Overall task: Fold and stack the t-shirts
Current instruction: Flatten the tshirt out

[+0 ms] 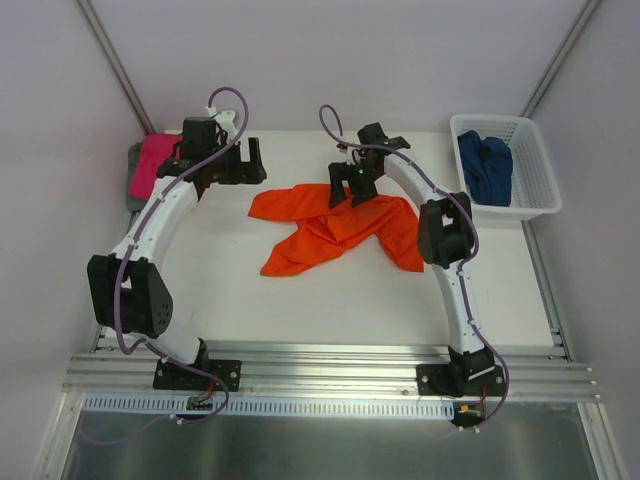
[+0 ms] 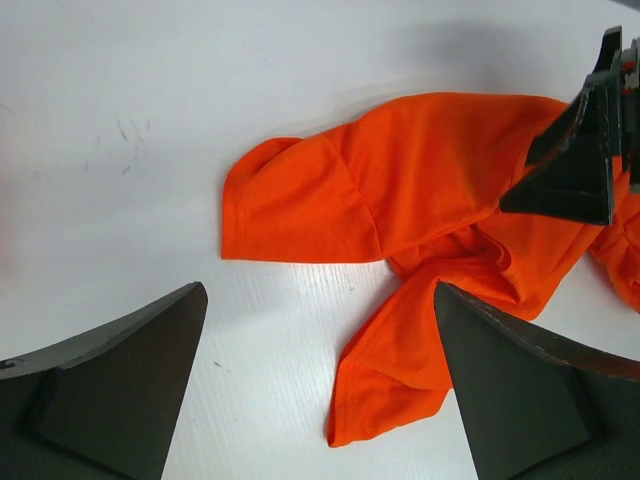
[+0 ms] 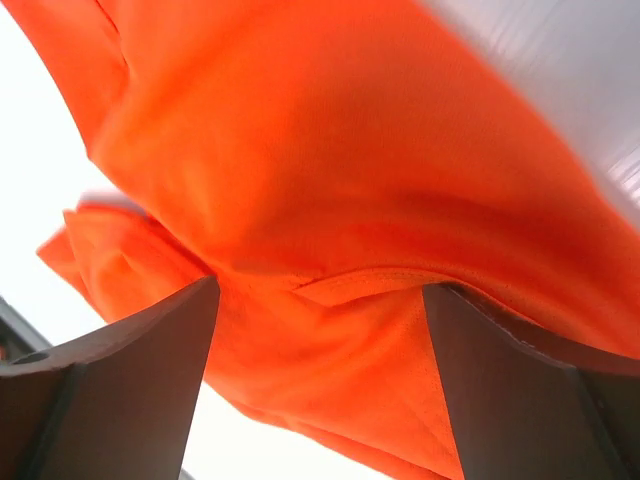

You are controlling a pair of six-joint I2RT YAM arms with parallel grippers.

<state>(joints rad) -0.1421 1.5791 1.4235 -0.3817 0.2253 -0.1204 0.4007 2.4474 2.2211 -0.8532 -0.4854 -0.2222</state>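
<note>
The bright orange t-shirt [image 1: 330, 225] lies crumpled in the middle of the white table. My right gripper [image 1: 352, 195] is open and pressed down onto its far part; in the right wrist view orange cloth [image 3: 330, 200] fills the gap between the wide-apart fingers [image 3: 120, 380]. My left gripper [image 1: 255, 165] is open and empty, above bare table just left of the shirt. The left wrist view shows a sleeve [image 2: 300, 205] and a hem corner [image 2: 390, 390] of the shirt. The magenta pink t-shirt [image 1: 155, 160] lies on the grey one [image 1: 133, 180] at the far left. The dark blue t-shirt [image 1: 485, 165] is in the basket.
The white plastic lattice basket [image 1: 535, 195] stands at the far right corner of the table. Grey walls close the back and sides. A metal rail [image 1: 330, 370] with the arm bases runs along the near edge. The right gripper's fingers show in the left wrist view [image 2: 580, 165].
</note>
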